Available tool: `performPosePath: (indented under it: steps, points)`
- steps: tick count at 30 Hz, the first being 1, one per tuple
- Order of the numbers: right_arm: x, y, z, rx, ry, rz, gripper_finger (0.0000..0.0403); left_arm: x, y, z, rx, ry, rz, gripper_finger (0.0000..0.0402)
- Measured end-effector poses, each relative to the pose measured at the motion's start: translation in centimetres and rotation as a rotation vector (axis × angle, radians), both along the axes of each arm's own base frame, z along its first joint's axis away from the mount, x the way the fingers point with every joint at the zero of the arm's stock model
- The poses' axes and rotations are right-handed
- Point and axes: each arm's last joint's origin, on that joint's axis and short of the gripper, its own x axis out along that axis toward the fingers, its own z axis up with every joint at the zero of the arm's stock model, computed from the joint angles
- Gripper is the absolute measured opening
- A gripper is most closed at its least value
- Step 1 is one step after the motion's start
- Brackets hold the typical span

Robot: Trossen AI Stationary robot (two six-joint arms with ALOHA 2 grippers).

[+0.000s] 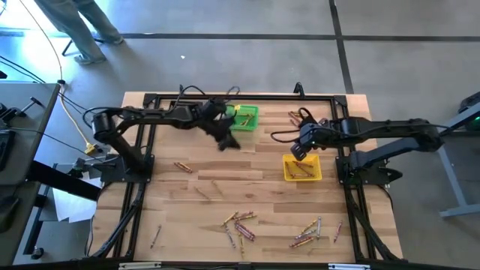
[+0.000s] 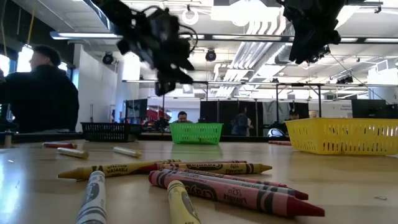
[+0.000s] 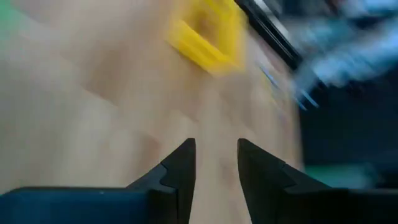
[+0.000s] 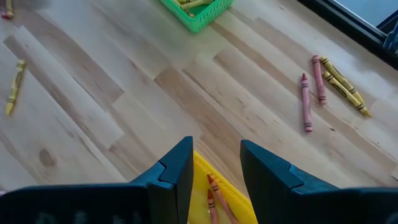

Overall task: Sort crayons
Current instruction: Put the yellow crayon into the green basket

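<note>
Several crayons lie flat and scattered on the wooden table, in clusters near the front edge (image 1: 238, 223) (image 1: 309, 231) and singly at the left (image 1: 182, 166). Close up in the low view they show red and yellow (image 2: 211, 177). My left gripper (image 1: 225, 140) (image 3: 216, 144) hangs open and empty over bare wood, just in front of the green bin (image 1: 244, 118), which holds crayons. My right gripper (image 1: 298, 152) (image 4: 216, 144) stands open above the far left edge of the yellow bin (image 1: 302, 168). Reddish crayons (image 4: 214, 193) lie in that bin below the fingers.
A black bin (image 2: 109, 130) stands at the far left in the low view. A few crayons (image 1: 296, 116) lie at the back right, near the black frame rail. A person (image 2: 37, 93) is beyond the table's far left corner. Bare wood spreads across the table's middle.
</note>
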Motion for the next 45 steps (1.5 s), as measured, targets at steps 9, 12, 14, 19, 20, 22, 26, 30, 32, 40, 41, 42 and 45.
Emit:
performPosePath:
  steps: [9,12,14,19,20,22,26,30,32,40,41,42,45]
  points:
    - [1.0,0.0,-0.9,-0.007,0.059,0.018,0.0119,-3.9,-9.3,0.7,0.051,0.314,-0.377,0.0085]
    - [1.3,0.0,-1.2,-0.012,0.078,0.029,0.0119,-4.7,-11.2,0.2,0.314,0.404,-0.427,0.0085]
    - [1.5,0.0,-1.4,-0.017,0.09,0.039,0.0119,-4.5,-11.8,-0.4,0.542,0.418,-0.417,0.0085]
    - [1.8,0.0,-1.7,-0.004,0.097,0.051,0.0119,-3.5,-12.8,-1.9,0.741,0.415,-0.474,0.0086]
    - [1.9,0.1,-1.7,0.007,0.098,0.057,0.0119,-3.4,-13.0,-2.3,0.727,0.418,-0.498,0.0086]
    - [1.9,0.1,-1.8,0.023,0.096,0.065,0.0119,-2.9,-13.2,-3.1,0.708,0.418,-0.541,0.0086]
    - [2.0,0.2,-1.7,0.031,0.092,0.064,0.0119,-2.1,-13.2,-4.6,0.745,0.42,-0.587,0.0086]
    - [2.0,0.2,-1.7,0.036,0.085,0.064,0.0119,-1.2,-12.9,-5.5,0.808,0.391,-0.585,0.0086]
    - [2.0,0.2,-1.7,0.038,0.082,0.064,0.0119,-0.9,-12.7,-5.9,0.82,0.375,-0.594,0.0086]
    - [2.1,0.2,-1.7,0.042,0.069,0.057,0.0119,-0.7,-12.2,-7.2,0.841,0.401,-0.681,0.0086]
    - [2.1,0.2,-1.7,0.046,0.064,0.051,0.0119,-0.7,-12.0,-7.5,0.843,0.41,-0.692,0.0086]
    - [2.2,0.2,-1.7,0.046,0.06,0.049,0.0119,-0.7,-11.8,-7.8,0.841,0.423,-0.697,0.0086]
    - [2.2,0.2,-1.6,0.047,0.053,0.048,0.0119,-0.4,-11.3,-8.4,0.824,0.436,-0.692,0.0086]
